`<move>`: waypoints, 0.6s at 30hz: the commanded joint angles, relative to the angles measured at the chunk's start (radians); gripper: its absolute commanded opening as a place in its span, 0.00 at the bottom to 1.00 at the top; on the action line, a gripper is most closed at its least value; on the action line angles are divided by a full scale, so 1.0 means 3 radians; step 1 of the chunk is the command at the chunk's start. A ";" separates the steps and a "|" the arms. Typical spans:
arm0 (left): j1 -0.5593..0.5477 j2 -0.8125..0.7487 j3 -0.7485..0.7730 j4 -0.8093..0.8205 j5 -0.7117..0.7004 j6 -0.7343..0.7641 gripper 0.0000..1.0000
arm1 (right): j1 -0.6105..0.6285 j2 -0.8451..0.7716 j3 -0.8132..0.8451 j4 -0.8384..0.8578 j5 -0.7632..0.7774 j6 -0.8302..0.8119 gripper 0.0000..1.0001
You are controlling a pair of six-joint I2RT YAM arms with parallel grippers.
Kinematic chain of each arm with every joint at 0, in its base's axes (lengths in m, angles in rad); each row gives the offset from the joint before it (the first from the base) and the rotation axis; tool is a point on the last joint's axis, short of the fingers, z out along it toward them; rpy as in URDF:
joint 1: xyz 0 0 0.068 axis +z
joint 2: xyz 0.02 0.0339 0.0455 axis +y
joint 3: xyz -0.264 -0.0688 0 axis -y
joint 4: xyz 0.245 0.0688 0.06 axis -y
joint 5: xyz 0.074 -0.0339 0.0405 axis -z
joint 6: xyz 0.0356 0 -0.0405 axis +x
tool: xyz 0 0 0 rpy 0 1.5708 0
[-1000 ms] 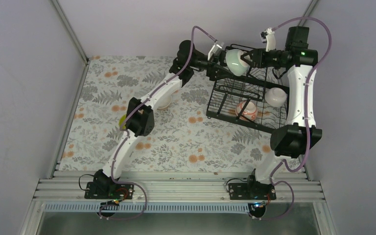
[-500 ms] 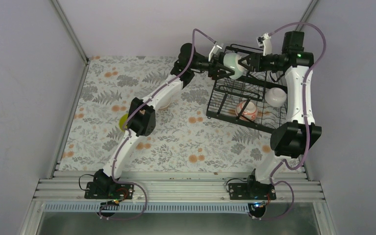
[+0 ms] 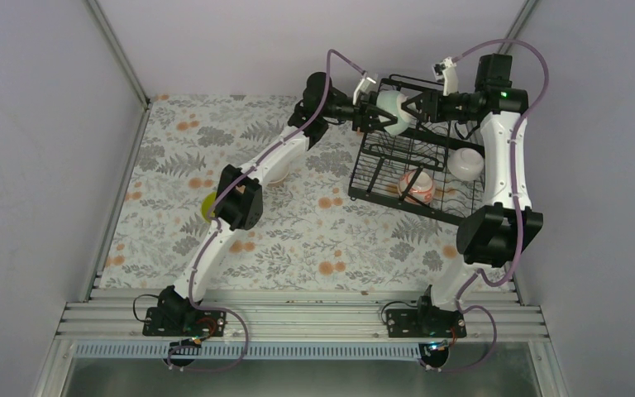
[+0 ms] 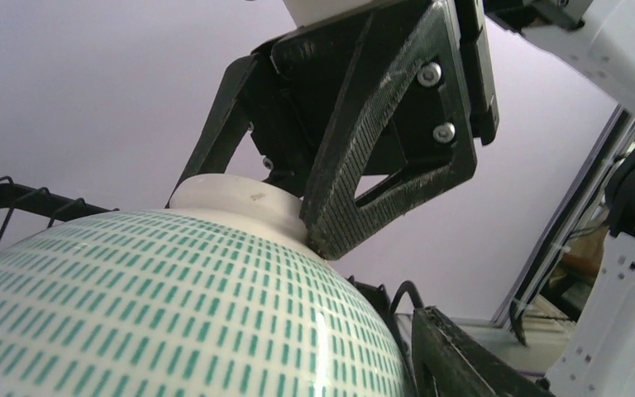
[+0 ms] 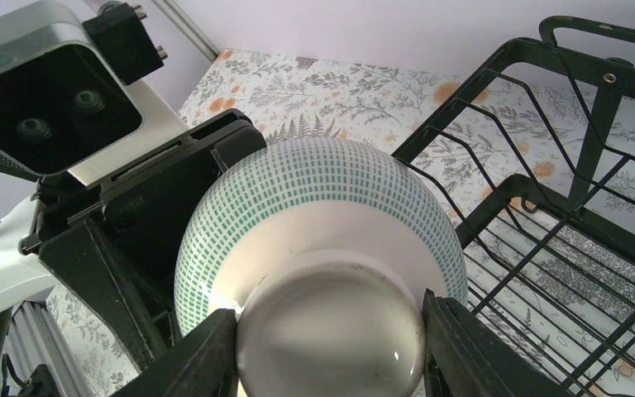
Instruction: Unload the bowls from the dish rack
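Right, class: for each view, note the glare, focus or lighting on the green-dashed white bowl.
Top external: even, soft light, no hard shadows on the round white bowl with green dashes. Left wrist: it fills the lower left, a pale glare streak on its glaze. Right wrist: its foot looks soft, a bright highlight at left.

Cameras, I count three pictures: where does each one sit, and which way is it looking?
Top external: above and behind the bases, looking down on the table; both whole arms show, meeting at the dish rack.
Left wrist: on the left arm, looking along its own finger at the green-dashed bowl and the right gripper on its foot.
Right wrist: on the right arm, looking past its own fingers at the bowl's foot, the left arm's camera behind.
Shared: both wrist views see that bowl from opposite sides.
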 commanded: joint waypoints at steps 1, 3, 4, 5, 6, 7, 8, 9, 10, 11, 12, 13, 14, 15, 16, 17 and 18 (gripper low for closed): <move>-0.0014 -0.0167 0.0128 0.0129 0.0028 0.0024 0.49 | 0.0035 -0.0155 -0.0062 0.0083 -0.0140 -0.0059 0.39; -0.0017 -0.0189 0.0141 0.0120 0.0021 0.0027 0.40 | 0.0040 -0.0193 -0.0110 0.0116 -0.0134 -0.0041 0.40; -0.0017 -0.0197 0.0141 0.0120 0.0013 0.0032 0.37 | 0.0045 -0.0209 -0.0130 0.0131 -0.0133 -0.0042 0.40; -0.0018 -0.0205 0.0145 0.0113 0.0011 0.0041 0.37 | 0.0043 -0.0218 -0.0141 0.0128 -0.0134 -0.0039 0.41; -0.0017 -0.0212 0.0150 0.0097 0.0008 0.0051 0.37 | 0.0042 -0.0224 -0.0143 0.0126 -0.0134 -0.0041 0.41; -0.0017 -0.0223 0.0148 0.0093 0.0005 0.0052 0.35 | 0.0042 -0.0233 -0.0143 0.0120 -0.0131 -0.0045 0.42; -0.0017 -0.0232 0.0151 0.0096 0.0017 0.0052 0.34 | 0.0042 -0.0235 -0.0138 0.0114 -0.0125 -0.0048 0.42; -0.0017 -0.0233 0.0154 0.0092 0.0024 0.0053 0.33 | 0.0044 -0.0239 -0.0138 0.0106 -0.0123 -0.0055 0.43; -0.0017 -0.0242 0.0146 0.0087 0.0030 0.0049 0.33 | 0.0043 -0.0247 -0.0138 0.0099 -0.0127 -0.0065 0.44; -0.0017 -0.0247 0.0149 0.0081 0.0033 0.0048 0.33 | 0.0043 -0.0251 -0.0138 0.0098 -0.0128 -0.0072 0.45; -0.0017 -0.0251 0.0153 0.0080 0.0036 0.0048 0.33 | 0.0043 -0.0259 -0.0142 0.0102 -0.0124 -0.0073 0.46; -0.0017 -0.0259 0.0153 0.0076 0.0029 0.0049 0.33 | 0.0042 -0.0265 -0.0146 0.0110 -0.0118 -0.0064 0.46; -0.0017 -0.0260 0.0145 0.0079 0.0024 0.0036 0.32 | 0.0044 -0.0266 -0.0144 0.0113 -0.0118 -0.0057 0.47; -0.0020 -0.0266 0.0142 0.0089 0.0022 0.0029 0.29 | 0.0042 -0.0266 -0.0139 0.0113 -0.0114 -0.0055 0.48; -0.0022 -0.0272 0.0137 0.0091 0.0019 0.0032 0.25 | 0.0043 -0.0265 -0.0134 0.0109 -0.0111 -0.0058 0.49; -0.0026 -0.0289 0.0134 0.0091 0.0022 0.0031 0.23 | 0.0044 -0.0268 -0.0129 0.0105 -0.0102 -0.0059 0.50; -0.0027 -0.0301 0.0134 0.0086 0.0026 0.0035 0.22 | 0.0043 -0.0271 -0.0124 0.0108 -0.0091 -0.0059 0.51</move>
